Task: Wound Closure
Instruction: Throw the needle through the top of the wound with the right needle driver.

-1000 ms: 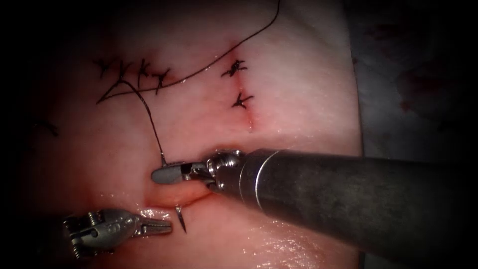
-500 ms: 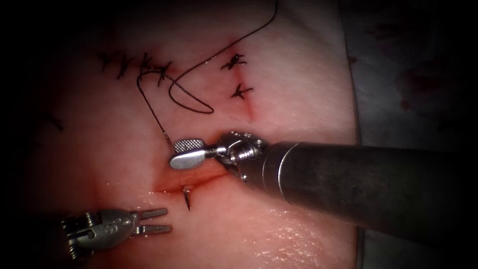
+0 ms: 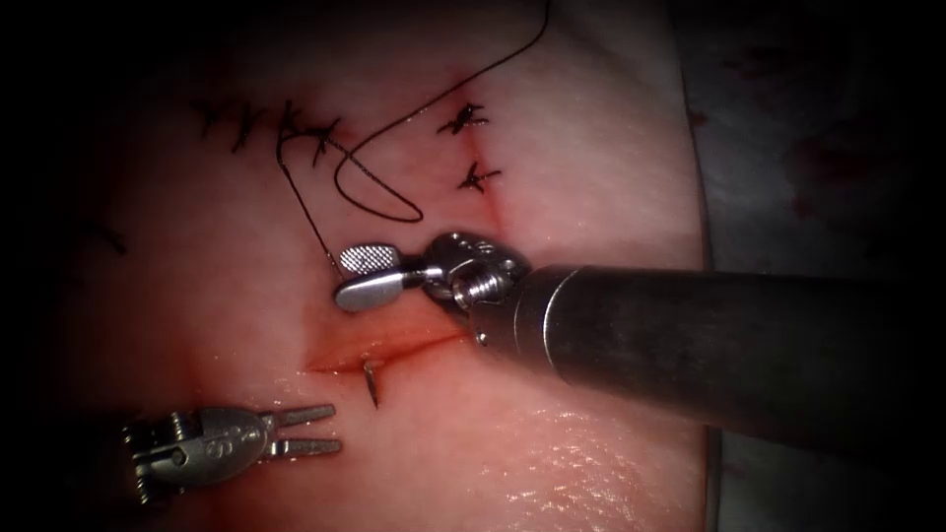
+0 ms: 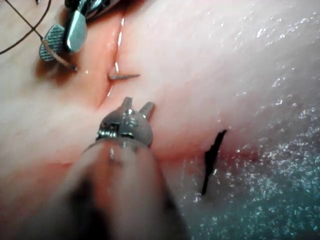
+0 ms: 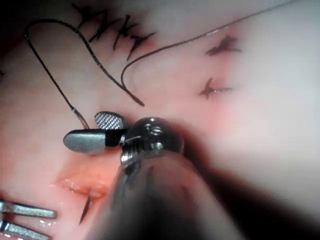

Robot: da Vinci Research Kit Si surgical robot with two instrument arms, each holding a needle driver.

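On the bench, the right tool (image 3: 370,278) hovers just above the open cut (image 3: 384,353) in the tissue (image 3: 552,177), its jaws spread and gripping nothing. The needle (image 3: 371,382) is lodged in the tissue, its pointed end standing out of the cut's near lip while its tail, with the thread (image 3: 315,232) attached, sits by the right tool's jaws. The left tool (image 3: 301,431) waits near the exposed point, jaws parted and empty (the thread loops slack across the tissue toward the finished stitches (image 3: 471,148)). By this reading, the needle awaits pickup: a sound grasp would take the exposed tip a little behind the point and follow the curve, keeping the slack thread clear of the jaws. The left tool's wrist bears a stamped mark, too small to read.
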